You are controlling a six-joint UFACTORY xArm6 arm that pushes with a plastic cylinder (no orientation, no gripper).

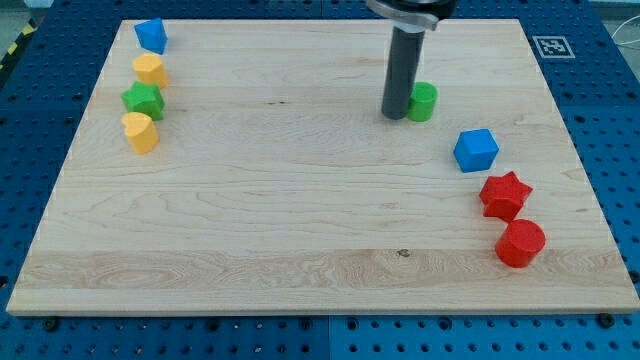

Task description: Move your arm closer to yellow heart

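Observation:
My tip (396,117) rests on the board in the upper middle-right, right beside a green round block (424,101) on its right, touching or nearly so. The yellow heart (140,131) lies far off at the view's left edge of the board, the lowest block in a column. The dark rod comes down from the view's top.
Above the heart stand a green star (144,100), a yellow hexagon (150,70) and a blue triangle (151,35). At the view's right lie a blue cube (475,150), a red star (505,195) and a red round block (520,243). The wooden board (300,230) lies on a blue perforated table.

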